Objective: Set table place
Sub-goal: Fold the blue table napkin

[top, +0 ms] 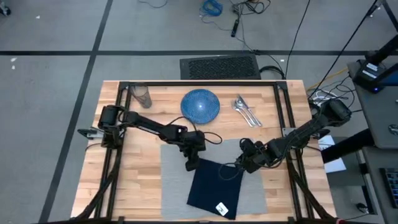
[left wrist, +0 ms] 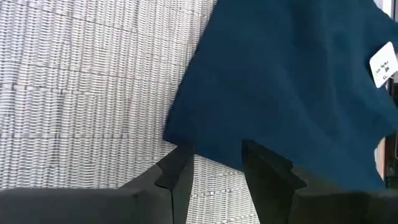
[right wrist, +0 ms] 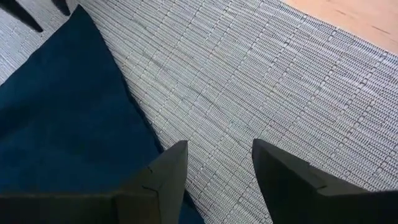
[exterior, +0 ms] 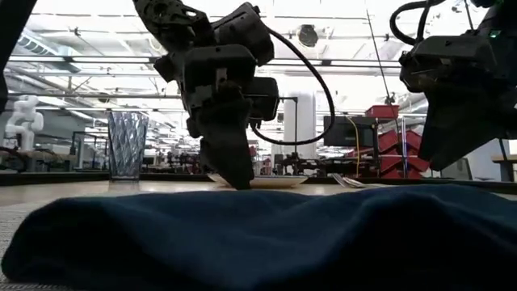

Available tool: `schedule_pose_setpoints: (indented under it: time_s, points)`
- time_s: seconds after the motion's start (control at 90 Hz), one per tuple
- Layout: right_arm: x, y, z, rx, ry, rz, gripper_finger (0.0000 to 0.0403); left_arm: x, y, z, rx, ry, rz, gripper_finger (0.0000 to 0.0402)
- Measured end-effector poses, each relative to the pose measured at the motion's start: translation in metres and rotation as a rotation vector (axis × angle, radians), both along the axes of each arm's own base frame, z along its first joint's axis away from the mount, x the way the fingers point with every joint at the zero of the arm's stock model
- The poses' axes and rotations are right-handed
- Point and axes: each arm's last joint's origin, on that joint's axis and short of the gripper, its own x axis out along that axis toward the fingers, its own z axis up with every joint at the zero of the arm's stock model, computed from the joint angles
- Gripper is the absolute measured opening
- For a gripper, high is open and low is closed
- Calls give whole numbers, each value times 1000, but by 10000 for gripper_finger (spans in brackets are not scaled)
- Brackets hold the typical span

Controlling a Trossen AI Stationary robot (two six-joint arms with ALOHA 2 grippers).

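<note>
A navy napkin [top: 214,190] with a white tag [left wrist: 382,62] lies spread, slightly askew, on the grey woven placemat [top: 174,186] at the table's near middle. My left gripper [top: 191,165] points down at the napkin's far left corner [left wrist: 177,134], open, one finger on either side of the edge. My right gripper [top: 238,169] hovers open over the placemat [right wrist: 249,81], beside the napkin's far right corner [right wrist: 134,134], and is raised in the low view [exterior: 452,121]. The blue plate [top: 200,104], the glass [top: 142,94] and the cutlery [top: 247,111] sit at the far edge. My left gripper comes from above with its fingertips [left wrist: 177,163] astride the napkin's far left corner. In the low view the napkin's bulk hides the tips, so I cannot tell whether they touch the cloth. The napkin lies flat and slack on the placemat.
Black frame rails [top: 118,124] run along the table's left and right sides under the arms. Bare wood [top: 140,162] shows left of the placemat, and also between the placemat and the plate. Cables trail from both arms.
</note>
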Motion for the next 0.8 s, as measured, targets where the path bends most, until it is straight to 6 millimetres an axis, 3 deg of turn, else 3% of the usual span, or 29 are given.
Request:
schedule_pose_setpoints:
  time_s: [0.489, 0.8]
  points:
    - [0, 0, 0, -8, 4, 15, 167, 3, -1, -5, 31, -5, 36, 119]
    - [-1, 0, 0, -11, 15, 17, 167, 5, 9, -5, 40, -6, 72, 119]
